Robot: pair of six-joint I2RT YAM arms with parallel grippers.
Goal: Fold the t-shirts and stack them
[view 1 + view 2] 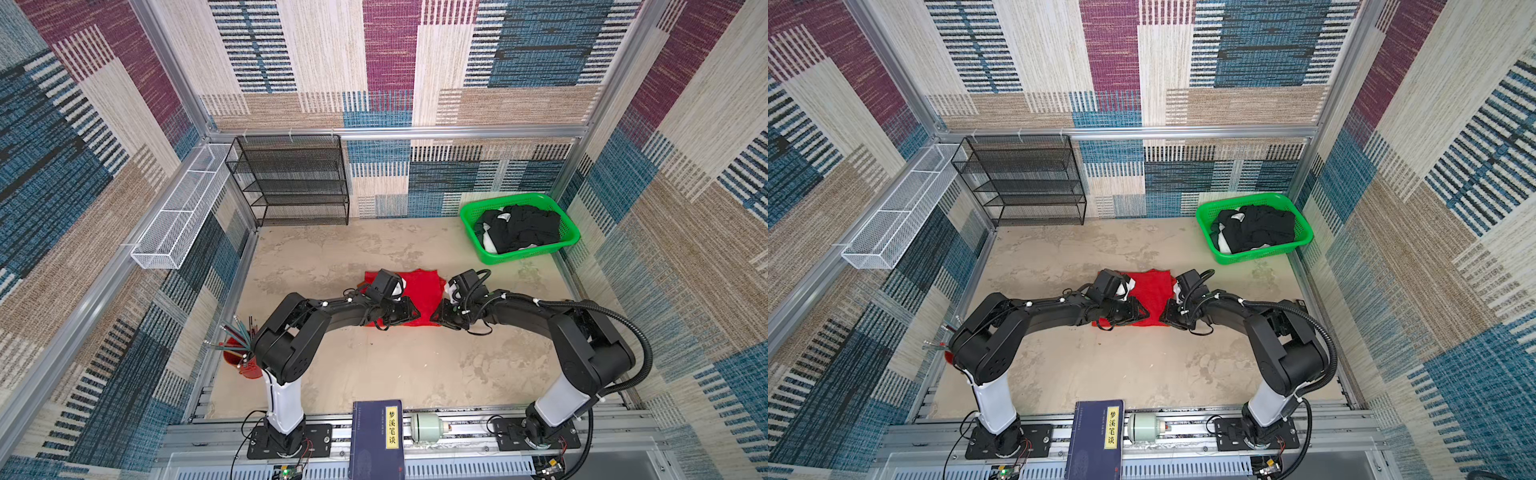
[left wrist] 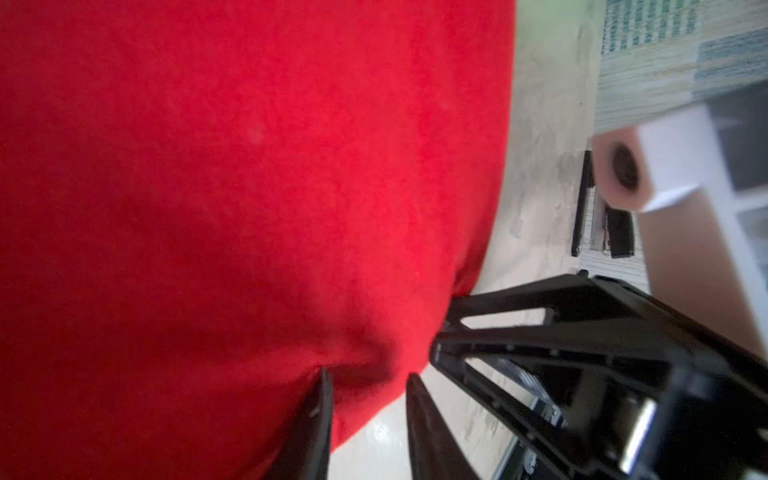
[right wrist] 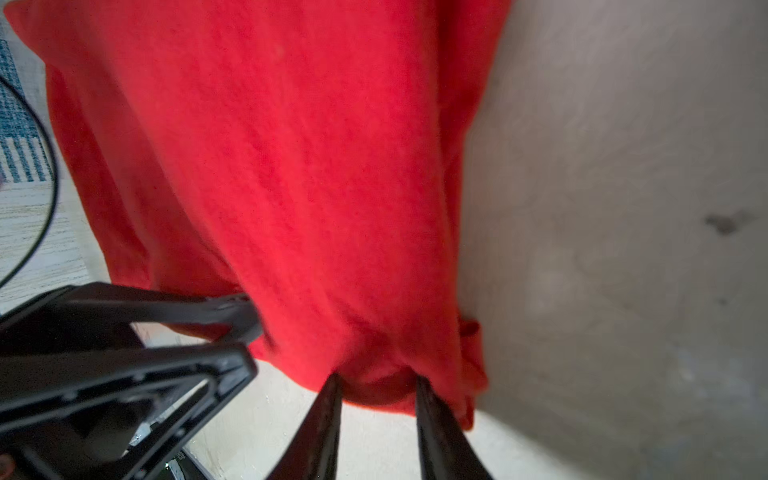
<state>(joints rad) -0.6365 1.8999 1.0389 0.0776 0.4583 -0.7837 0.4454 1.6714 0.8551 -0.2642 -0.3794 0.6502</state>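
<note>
The red t-shirt point(image 1: 423, 294) at mid-frame is soft, matt, fuzzy cloth; the bench point(image 1: 332, 257) is matt, blotchy and stone-like; the basket point(image 1: 523, 254) at upper right is glossy green plastic mesh; the shelf point(image 1: 291, 183) is black metal mesh

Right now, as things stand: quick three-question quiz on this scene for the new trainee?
1. Where do the black t-shirts lie?
2. True or false: the left gripper hangs open, clear of cloth.
3. The right gripper pinches: A) the red t-shirt; B) a black t-shirt; C) nothing.
Key: 1. In the green basket. 2. False: it pinches the red t-shirt's edge. 3. A.
</note>
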